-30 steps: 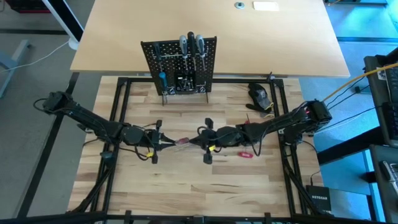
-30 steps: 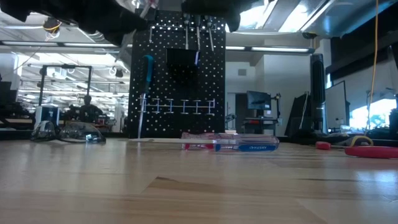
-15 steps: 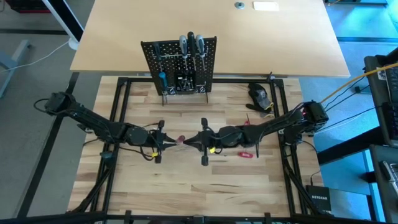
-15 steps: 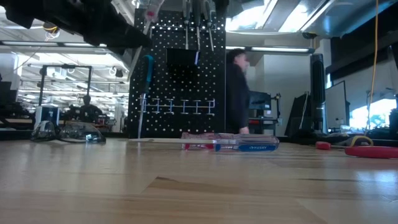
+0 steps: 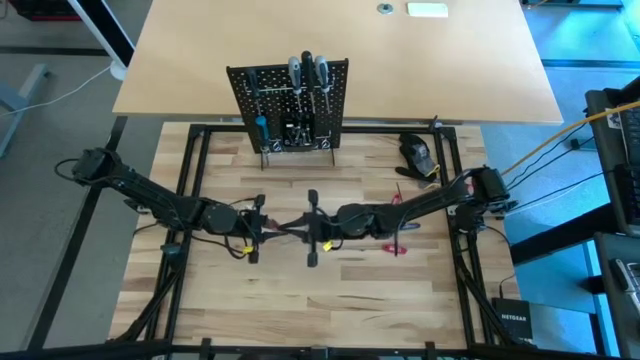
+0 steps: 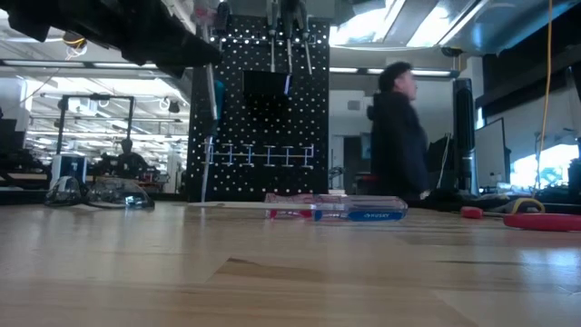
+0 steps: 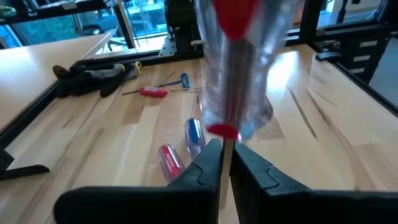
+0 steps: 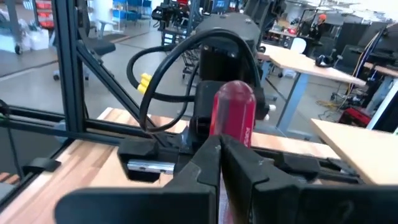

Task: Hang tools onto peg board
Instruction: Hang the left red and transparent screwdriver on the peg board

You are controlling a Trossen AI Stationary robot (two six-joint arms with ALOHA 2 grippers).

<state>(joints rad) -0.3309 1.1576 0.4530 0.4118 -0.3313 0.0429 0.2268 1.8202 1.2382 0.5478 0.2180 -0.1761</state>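
Both arms meet over the middle of the tabletop (image 5: 300, 300), sharing one screwdriver (image 5: 290, 226) with a clear handle and red core. The left gripper (image 5: 262, 224) has its jaws pinched together on the thin shaft just below the handle, as the left wrist view shows (image 7: 225, 163). The right gripper (image 5: 312, 228) has its jaws closed at the butt of the handle (image 8: 234, 121), which rises just beyond their tips; how much of the handle they actually grip is hard to tell.

The risk here is the handover. If one arm pulls while the other is clamped, the screwdriver could twist or slip, since a round shaft gives narrow jaws little hold. If both let go at once it would drop onto the tabletop, near the two loose screwdrivers (image 7: 183, 149) lying below the left jaws.

The peg board (image 5: 290, 105) stands well beyond both sets of jaws, already carrying several tools (image 5: 308, 72). More tools (image 5: 392, 247) lie below the right arm.
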